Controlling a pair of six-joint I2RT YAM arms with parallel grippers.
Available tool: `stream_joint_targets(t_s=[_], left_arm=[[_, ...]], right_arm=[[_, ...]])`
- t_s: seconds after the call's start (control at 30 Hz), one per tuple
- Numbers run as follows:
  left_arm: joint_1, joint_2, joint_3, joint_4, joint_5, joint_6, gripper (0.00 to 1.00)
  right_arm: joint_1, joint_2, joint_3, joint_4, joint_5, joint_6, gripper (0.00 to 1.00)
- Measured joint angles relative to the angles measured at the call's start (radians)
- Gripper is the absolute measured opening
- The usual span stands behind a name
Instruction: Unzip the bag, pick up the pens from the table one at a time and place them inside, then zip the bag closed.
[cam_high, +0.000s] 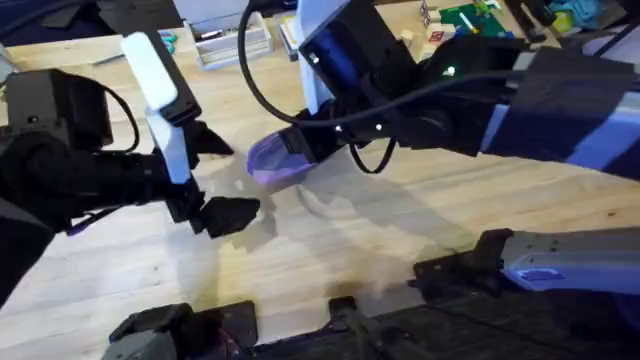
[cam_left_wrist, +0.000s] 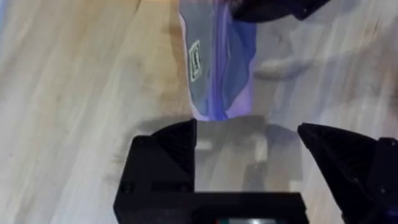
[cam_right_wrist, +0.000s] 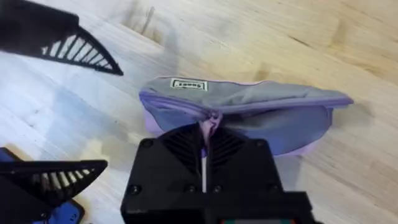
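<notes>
Bare wood of the table (cam_high: 400, 240) is lying open all around your bag (cam_high: 272, 160), which is held up above mid-table with its long axis running from the left gripper (cam_left_wrist: 247, 162) toward the right arm. Your left gripper's fingers are standing wide apart just short of the bag's near end. Your right gripper (cam_right_wrist: 203, 144) is pinching tight on the zipper pull (cam_right_wrist: 211, 118).

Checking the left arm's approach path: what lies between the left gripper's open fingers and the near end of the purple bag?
Bare table: the left wrist view shows plain wood between the left gripper and the bag.
</notes>
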Motion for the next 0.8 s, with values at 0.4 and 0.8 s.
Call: stream_joint_targets(t_s=[0.4, 0.8], left_arm=[[0.000, 0.139, 0.000, 0.160, 0.104, 0.000, 0.994], [0.000, 0.298, 0.000, 0.263, 0.295, 0.000, 0.445]], right_arm=[[0.000, 0.000, 0.000, 0.001, 0.000, 0.016, 0.033], [0.000, 0.000, 0.000, 0.002, 0.000, 0.016, 0.033]])
